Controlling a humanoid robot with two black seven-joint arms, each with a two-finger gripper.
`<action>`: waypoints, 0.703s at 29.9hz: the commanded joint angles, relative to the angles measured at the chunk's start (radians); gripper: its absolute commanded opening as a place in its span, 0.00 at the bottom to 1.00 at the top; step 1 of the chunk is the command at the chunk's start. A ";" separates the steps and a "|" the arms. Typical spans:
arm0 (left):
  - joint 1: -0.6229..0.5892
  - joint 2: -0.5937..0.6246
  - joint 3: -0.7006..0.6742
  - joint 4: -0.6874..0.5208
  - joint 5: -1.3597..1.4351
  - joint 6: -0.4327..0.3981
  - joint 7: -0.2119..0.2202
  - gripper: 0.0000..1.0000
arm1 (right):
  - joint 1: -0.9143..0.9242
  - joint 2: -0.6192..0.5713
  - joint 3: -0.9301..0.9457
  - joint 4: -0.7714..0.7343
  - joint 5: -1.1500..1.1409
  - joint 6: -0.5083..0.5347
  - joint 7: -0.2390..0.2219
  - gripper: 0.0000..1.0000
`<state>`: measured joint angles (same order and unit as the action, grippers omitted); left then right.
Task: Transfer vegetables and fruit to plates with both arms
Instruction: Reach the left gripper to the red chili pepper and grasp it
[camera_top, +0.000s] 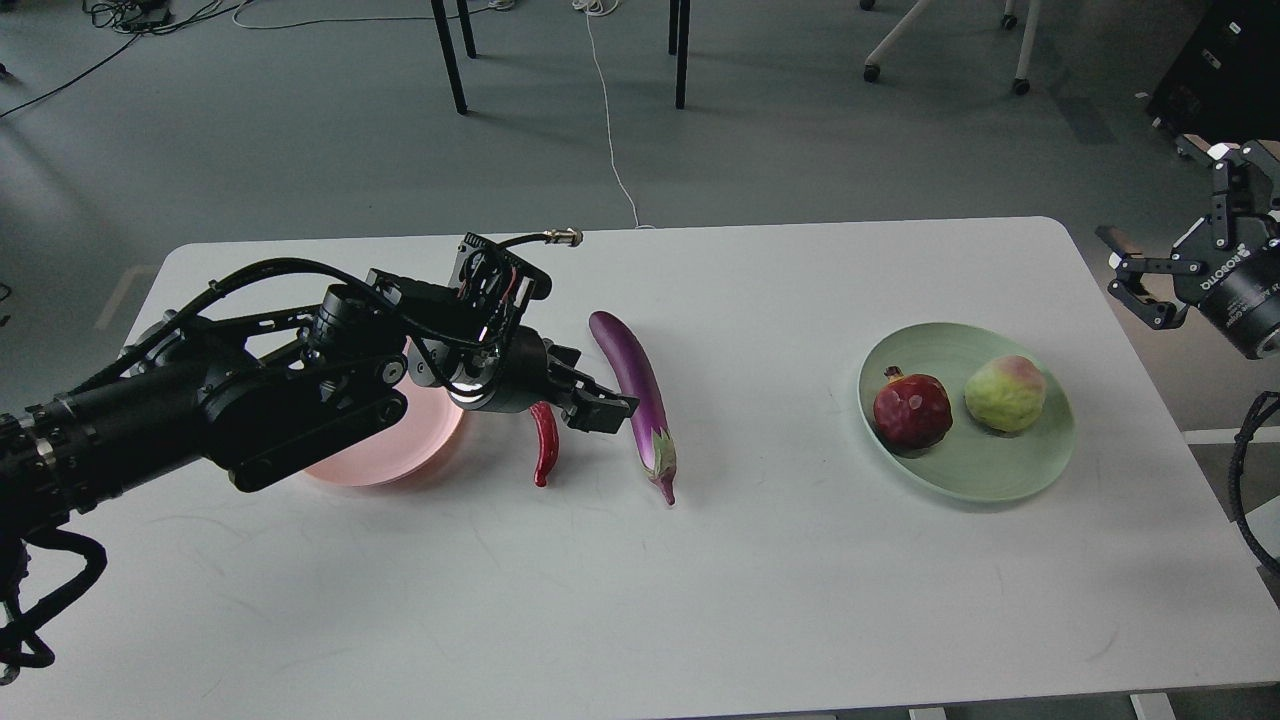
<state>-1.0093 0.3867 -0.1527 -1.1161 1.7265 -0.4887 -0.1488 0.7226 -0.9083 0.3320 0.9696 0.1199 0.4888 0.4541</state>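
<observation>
The purple eggplant lies on the white table at centre. The red chili pepper lies just left of it, its upper half hidden under my left gripper. That gripper is low over the table, open and empty, with its fingertips close to the eggplant's left side. The pink plate is mostly hidden behind my left arm. The mint green plate at right holds the pomegranate and the yellow-green fruit. My right gripper is open and empty, raised off the table's right edge.
Beyond the table's far edge are dark furniture legs, a white cable on the grey floor and a wheeled chair base. My left arm lies across the table's left side.
</observation>
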 joint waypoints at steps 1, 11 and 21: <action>0.006 0.001 0.010 0.004 -0.002 0.000 0.054 0.97 | 0.000 0.000 0.001 0.012 0.000 0.000 0.000 0.98; 0.037 -0.011 0.010 0.076 -0.010 0.000 0.178 0.95 | 0.001 -0.014 0.019 0.058 -0.002 0.000 0.000 0.98; 0.069 -0.011 0.010 0.074 -0.005 0.000 0.181 0.95 | 0.001 -0.011 0.021 0.067 -0.002 0.000 0.000 0.98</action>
<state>-0.9473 0.3758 -0.1426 -1.0400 1.7211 -0.4887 0.0339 0.7241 -0.9217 0.3515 1.0309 0.1181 0.4888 0.4541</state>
